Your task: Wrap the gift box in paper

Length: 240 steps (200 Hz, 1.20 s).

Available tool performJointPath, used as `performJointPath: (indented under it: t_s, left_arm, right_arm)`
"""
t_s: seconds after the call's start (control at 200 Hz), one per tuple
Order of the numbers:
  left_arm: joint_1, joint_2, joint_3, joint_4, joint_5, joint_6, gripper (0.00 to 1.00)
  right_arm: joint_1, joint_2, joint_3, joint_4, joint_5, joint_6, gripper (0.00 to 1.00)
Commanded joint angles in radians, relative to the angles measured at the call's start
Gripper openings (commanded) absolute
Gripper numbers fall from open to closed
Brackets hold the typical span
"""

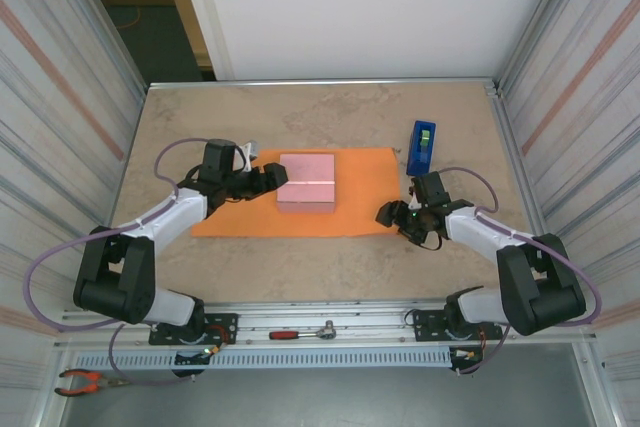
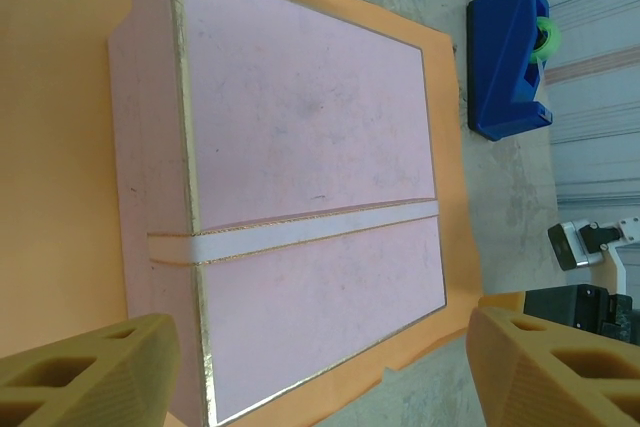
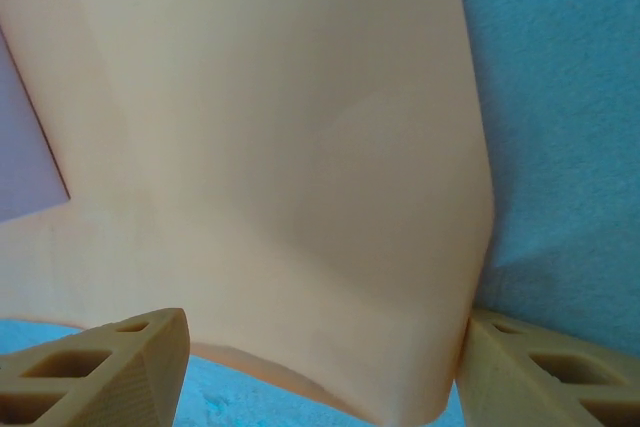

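- Table (image 1: 300, 267): there is bare surface on the near side of both grippers. Side walls stand well outboard of each arm.
- The paper (image 1: 230, 217): lies flat, with its long axis running from one gripper to the other. Its near right corner sits between the fingers of the right gripper (image 1: 390, 215), slightly bowed. Its left end passes under the left gripper (image 1: 268, 178).
- The gift box (image 1: 306, 182): rests on the paper, directly ahead of the left gripper and well ahead of the right one. Its seam line runs along the left gripper's line of approach.
- Tape dispenser (image 1: 421, 147): stands just beyond the right gripper, off the paper's far right corner. Judged the one obstacle to a fold.
- Right gripper: jaws apart, straddling the corner and not yet clamped. It is the nearer arm for lifting that flap toward the box.
- Left gripper: jaws apart, at the box's left side. Contact cannot be determined.
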Motion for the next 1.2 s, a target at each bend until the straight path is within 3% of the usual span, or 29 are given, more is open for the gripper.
performJointPath:
  t_s: [0.0,0.235,0.396,0.501,0.701,1.002,1.197]
  left_arm:
    - [-0.006,-0.020,0.009,-0.006,-0.005,0.020,0.76]
    - [-0.007,-0.008,0.039,-0.008,-0.003,0.025,0.76]
    - [-0.006,0.003,0.071,-0.018,0.001,0.031,0.76]
    - [-0.007,-0.002,0.094,-0.043,0.004,0.051,0.76]
    - [-0.006,0.002,0.144,-0.068,0.023,0.058,0.77]
    - [-0.026,0.002,0.196,-0.054,0.049,0.011,0.77]
    - [-0.063,0.040,0.241,-0.040,0.033,-0.012,0.77]
  right_arm:
    - [0.010,-0.005,0.004,0.067,-0.025,0.006,0.68]
    - [0.004,0.012,0.072,0.208,-0.020,-0.069,0.70]
    - [-0.005,0.088,0.186,0.124,0.007,-0.082,0.62]
    - [0.007,0.092,0.208,0.054,0.030,-0.071,0.47]
    - [0.104,0.055,0.259,0.002,0.060,-0.072,0.00]
    - [0.345,0.038,0.369,0.019,0.037,-0.143,0.00]
    - [0.417,0.068,0.393,0.070,-0.019,-0.191,0.00]
